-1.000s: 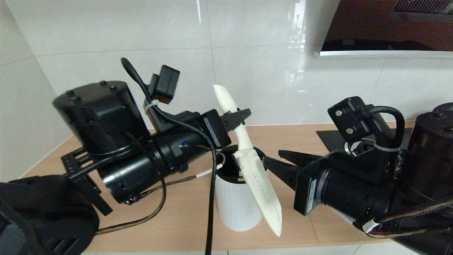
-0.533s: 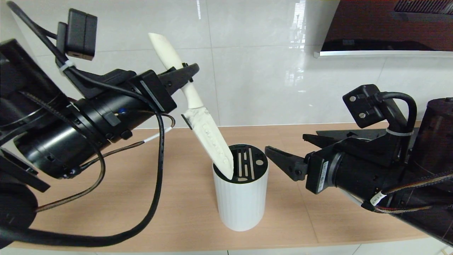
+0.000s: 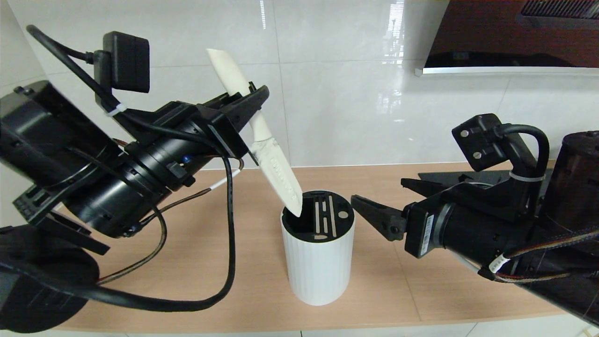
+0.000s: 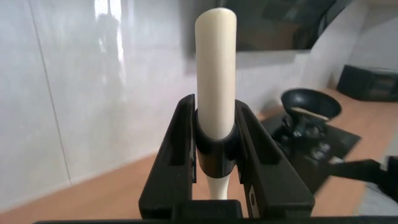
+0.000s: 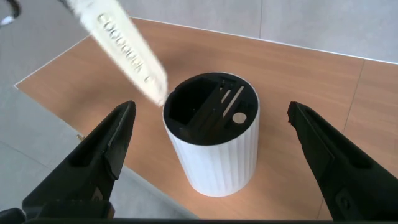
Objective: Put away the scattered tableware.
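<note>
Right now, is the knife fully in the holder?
No, the knife hangs tilted in the left pincer, tip just at the holder rim.

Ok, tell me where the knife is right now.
Head view, left of centre: the knife is held tilted in the left gripper, blade tip down at the top of the white knife holder.

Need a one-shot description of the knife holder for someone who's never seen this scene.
On the wooden counter below the white tiled wall, look mid-counter near the front edge. The knife holder is the upright white ribbed cylinder just under the tip of the white knife held by the left gripper. Its black slotted top sets it apart.
</note>
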Available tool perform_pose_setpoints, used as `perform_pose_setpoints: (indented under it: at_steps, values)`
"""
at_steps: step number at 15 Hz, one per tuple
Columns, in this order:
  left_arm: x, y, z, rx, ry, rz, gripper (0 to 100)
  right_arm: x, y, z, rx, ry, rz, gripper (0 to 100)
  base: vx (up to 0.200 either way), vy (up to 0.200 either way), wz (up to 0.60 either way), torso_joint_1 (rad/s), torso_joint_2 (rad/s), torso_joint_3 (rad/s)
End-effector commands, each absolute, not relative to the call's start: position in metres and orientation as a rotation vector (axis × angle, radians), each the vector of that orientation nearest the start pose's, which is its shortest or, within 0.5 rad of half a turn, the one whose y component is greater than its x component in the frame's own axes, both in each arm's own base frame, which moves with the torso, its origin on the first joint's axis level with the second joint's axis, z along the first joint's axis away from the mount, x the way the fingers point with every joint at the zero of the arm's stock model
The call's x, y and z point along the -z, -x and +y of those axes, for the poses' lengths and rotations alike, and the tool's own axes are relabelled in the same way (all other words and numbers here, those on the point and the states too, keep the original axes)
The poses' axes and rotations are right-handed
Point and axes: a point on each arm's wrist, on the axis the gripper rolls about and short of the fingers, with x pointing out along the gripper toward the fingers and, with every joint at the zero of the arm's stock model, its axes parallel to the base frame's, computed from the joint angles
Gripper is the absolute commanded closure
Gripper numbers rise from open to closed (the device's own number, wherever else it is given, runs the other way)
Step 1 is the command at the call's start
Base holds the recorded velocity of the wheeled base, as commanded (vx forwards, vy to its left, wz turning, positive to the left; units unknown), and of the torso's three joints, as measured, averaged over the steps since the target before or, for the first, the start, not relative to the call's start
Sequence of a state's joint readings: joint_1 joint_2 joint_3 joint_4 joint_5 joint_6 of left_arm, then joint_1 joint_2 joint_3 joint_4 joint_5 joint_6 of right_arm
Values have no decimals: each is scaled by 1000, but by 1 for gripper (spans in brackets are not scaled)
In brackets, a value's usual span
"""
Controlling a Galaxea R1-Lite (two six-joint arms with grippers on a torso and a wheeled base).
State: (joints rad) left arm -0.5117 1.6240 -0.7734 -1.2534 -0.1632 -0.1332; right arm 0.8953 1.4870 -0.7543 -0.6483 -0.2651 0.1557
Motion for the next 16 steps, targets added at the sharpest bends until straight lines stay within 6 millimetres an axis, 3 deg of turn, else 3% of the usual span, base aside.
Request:
perform_pose_setpoints:
  at_steps: [1, 11, 16]
  values:
    - [-232, -263, -153, 693, 187, -326, 100, -229, -165, 197, -623, -96, 121, 0, 0, 0, 0, 0, 0, 0]
    - [-201, -279, -165, 694, 166, -251, 100, -228, -165, 197, -623, -94, 122, 0, 0, 0, 0, 0, 0, 0]
    - [-170, -293, -177, 704, 157, -203, 100, -228, -166, 198, -623, -96, 123, 0, 0, 0, 0, 0, 0, 0]
